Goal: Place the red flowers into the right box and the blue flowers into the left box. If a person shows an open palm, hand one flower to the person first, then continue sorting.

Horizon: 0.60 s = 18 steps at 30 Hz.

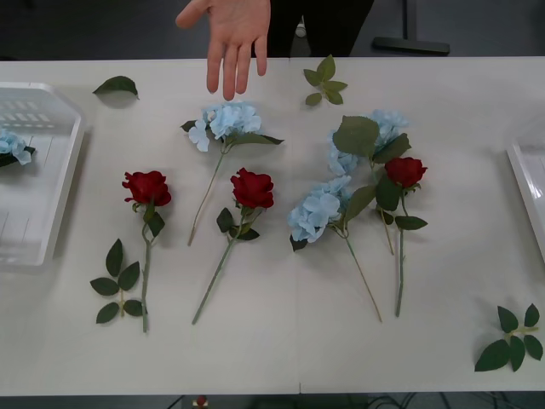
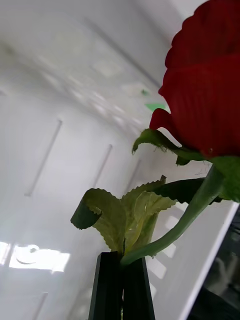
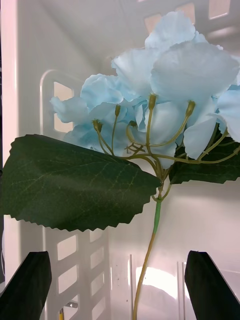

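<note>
Your right pincer [image 2: 121, 270] has its two black fingers pressed together on the green stem of a red rose [image 2: 205, 95], just below a curled leaf, with the bloom leaning off to one side above pale white surfaces. Your left pincer [image 3: 120, 285] stands wide, a black finger at each corner. Between and beyond those fingers lies a pale blue hydrangea [image 3: 165, 90] with a big dark leaf, inside the white slotted walls of a bin, and the fingers are not touching its stem.

In the front view, a person's open hand [image 1: 230, 34] reaches over the far edge of the counter [image 1: 281, 341], fingers spread and pointing down toward a blue hydrangea [image 1: 226, 121] just beneath it. Three more red roses lie on the counter: one on the left [image 1: 146, 187], one in the middle [image 1: 253, 188] and one on the right [image 1: 405, 171]. Another hydrangea [image 1: 317, 210] lies between the middle and right roses, and one more [image 1: 370, 136] sits behind it, partly under leaves. The left box [image 1: 51, 204] holds a blue bloom at its left edge. The rim of the right box [image 1: 528, 196] shows at the right. Loose leaf sprigs [image 1: 511, 341] lie scattered about.
</note>
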{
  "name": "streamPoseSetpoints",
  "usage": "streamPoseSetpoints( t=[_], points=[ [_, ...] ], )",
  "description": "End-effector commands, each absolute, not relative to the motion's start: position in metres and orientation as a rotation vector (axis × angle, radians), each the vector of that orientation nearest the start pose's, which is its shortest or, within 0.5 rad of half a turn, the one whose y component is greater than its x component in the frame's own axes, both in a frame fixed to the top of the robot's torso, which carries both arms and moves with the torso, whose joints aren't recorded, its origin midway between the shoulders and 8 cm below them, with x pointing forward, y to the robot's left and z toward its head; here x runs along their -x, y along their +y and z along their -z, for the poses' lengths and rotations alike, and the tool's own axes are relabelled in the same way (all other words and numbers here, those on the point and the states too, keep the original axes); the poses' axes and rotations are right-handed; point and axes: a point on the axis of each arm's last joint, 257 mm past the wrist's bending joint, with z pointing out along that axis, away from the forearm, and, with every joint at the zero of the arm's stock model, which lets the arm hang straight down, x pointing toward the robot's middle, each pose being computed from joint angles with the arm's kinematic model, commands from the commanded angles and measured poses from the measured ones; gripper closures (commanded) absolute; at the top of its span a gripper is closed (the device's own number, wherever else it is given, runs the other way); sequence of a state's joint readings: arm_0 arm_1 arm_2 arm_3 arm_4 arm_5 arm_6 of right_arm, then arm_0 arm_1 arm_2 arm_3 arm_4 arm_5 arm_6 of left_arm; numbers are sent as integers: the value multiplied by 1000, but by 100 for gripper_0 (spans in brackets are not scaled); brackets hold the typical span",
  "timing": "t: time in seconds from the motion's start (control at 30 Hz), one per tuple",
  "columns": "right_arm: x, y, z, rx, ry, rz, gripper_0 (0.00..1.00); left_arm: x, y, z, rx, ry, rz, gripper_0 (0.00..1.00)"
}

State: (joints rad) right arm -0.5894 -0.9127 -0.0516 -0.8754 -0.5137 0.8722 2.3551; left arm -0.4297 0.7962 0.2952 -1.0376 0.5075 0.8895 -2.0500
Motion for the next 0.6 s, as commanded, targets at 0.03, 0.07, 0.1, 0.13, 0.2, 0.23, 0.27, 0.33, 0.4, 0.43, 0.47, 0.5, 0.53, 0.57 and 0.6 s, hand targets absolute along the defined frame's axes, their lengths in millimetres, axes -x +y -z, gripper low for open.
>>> streamPoseSetpoints(
  t=[0.03, 0.07, 0.1, 0.13, 0.2, 0.23, 0.27, 0.33, 0.4, 0.43, 0.47, 0.5, 0.53, 0.57, 0.6],
  points=[
    [-557, -621, 135, 607, 2315, 709, 100, -534, 632, 200, -99, 2300, -571, 20],
    [-559, -604, 134, 605, 2314, 620, 100, -534, 632, 200, -99, 2300, -571, 19],
    [-561, -594, 134, 605, 2310, 569, 100, -535, 632, 200, -97, 2299, -569, 18],
    [-565, -566, 133, 617, 2294, 444, 100, -534, 632, 200, -98, 2300, -571, 17],
    [-569, -533, 129, 628, 2254, 299, 100, -535, 631, 199, -100, 2299, -570, 13],
    [-572, -515, 125, 632, 2225, 228, 100, -534, 632, 200, -98, 2300, -571, 12],
    [-574, -496, 122, 640, 2191, 150, 100, -534, 632, 200, -97, 2301, -571, 11],
    [-578, -468, 113, 690, 2128, 85, 100, -534, 632, 200, -101, 2301, -572, 9],
    [-581, -436, 95, 788, 2035, 55, 100, -534, 632, 201, -101, 2302, -572, 6],
    [-581, -428, 91, 807, 2012, 45, 100, -535, 632, 200, -99, 2299, -572, 6],
    [-583, -408, 80, 836, 1958, 6, 100, -534, 633, 200, -97, 2298, -573, 4],
    [-582, -393, 75, 853, 1927, -30, 100, -534, 632, 200, -99, 2299, -573, 4],
    [-580, -374, 68, 869, 1887, -86, 100, -535, 632, 200, -99, 2297, -573, 3],
    [-578, -359, 62, 876, 1857, -131, 100, -535, 632, 200, -99, 2297, -573, 2],
    [-576, -341, 55, 881, 1816, -183, 100, -535, 632, 200, -99, 2297, -573, 1]
  ],
)
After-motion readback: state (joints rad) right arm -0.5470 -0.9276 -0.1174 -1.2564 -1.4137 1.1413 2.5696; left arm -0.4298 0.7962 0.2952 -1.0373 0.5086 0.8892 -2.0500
